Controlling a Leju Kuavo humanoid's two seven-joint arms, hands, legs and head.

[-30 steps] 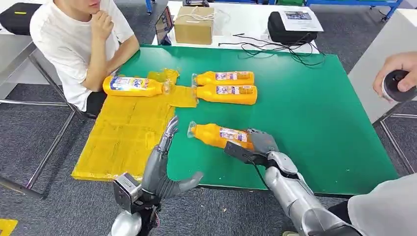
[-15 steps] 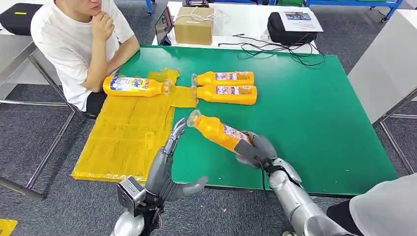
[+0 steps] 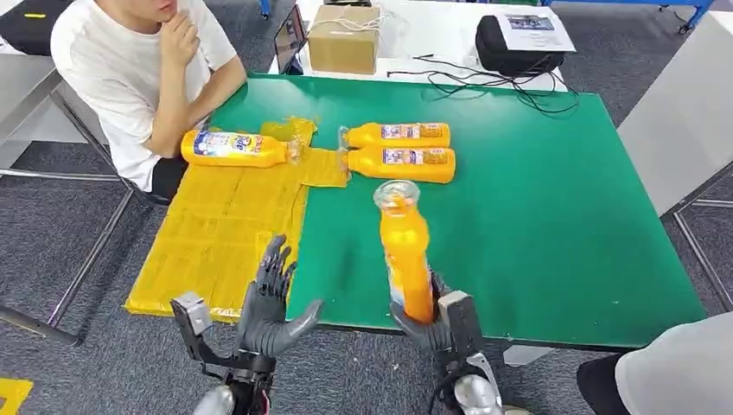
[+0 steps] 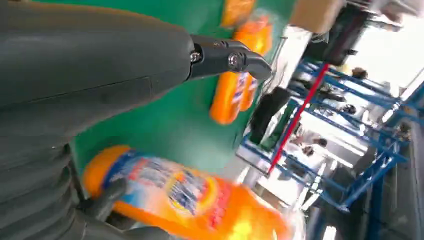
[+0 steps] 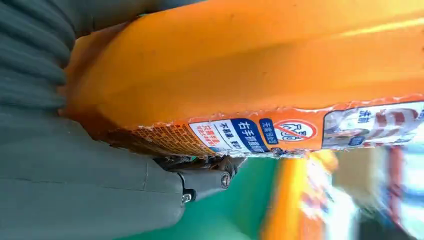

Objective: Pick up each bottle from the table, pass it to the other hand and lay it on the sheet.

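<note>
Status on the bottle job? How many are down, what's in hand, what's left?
Done: one bottle lies on the yellow sheet. In hand: the right hand grips a second bottle by its base, cap end raised above the green table; the left hand is open beside it, so the handover hasn't happened. Left: two bottles lie side by side on the table, caps at the sheet's edge.

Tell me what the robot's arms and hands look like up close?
Each hand is dark grey, with slim jointed fingers and a thicker grey thumb. The left hand sits on a silver wrist carrying a small boxy grey module. The right hand has a grey block at its back and black cable below it. In the wrist views a grey ribbed cover shows, with small silver screws at a fingertip.
</note>
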